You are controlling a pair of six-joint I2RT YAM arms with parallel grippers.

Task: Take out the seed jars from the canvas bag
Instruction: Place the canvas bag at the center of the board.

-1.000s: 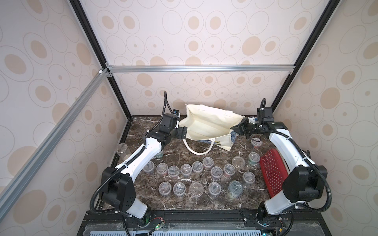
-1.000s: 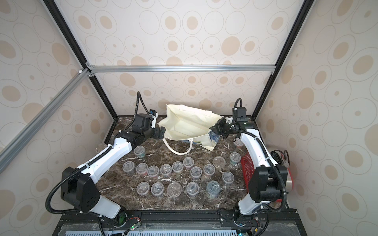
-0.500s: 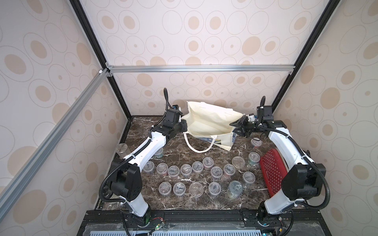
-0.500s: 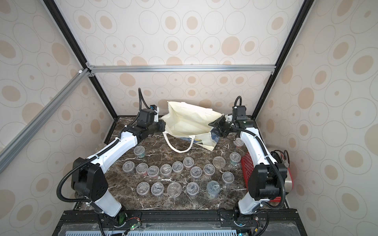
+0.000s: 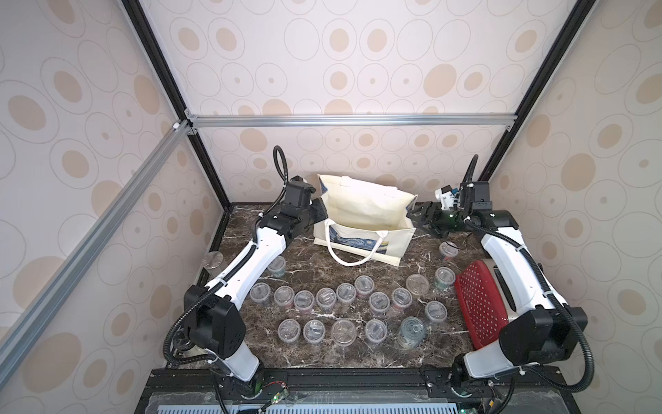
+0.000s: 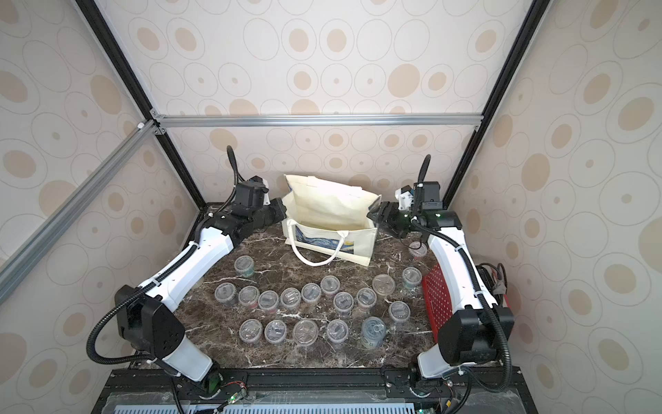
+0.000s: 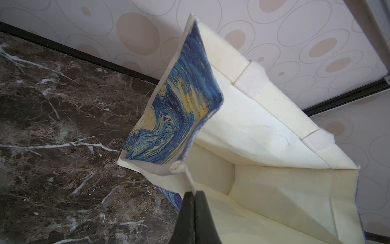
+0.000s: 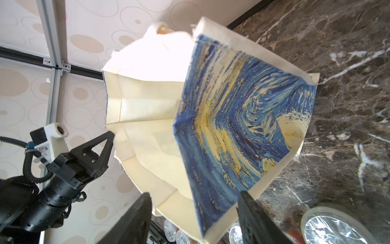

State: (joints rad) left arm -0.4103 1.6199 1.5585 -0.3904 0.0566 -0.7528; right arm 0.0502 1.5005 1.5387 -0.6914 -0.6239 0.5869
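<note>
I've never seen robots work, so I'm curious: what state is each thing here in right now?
canvas bag: upright, mouth open, no jar visible inside
seed jars: standing on the table, lids on
left gripper: shut on the bag's rim
right gripper: open beside the bag

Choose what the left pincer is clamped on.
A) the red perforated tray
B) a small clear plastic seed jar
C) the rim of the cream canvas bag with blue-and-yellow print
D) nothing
C: the left wrist view shows the left pincer shut on the rim of the cream canvas bag.
</note>
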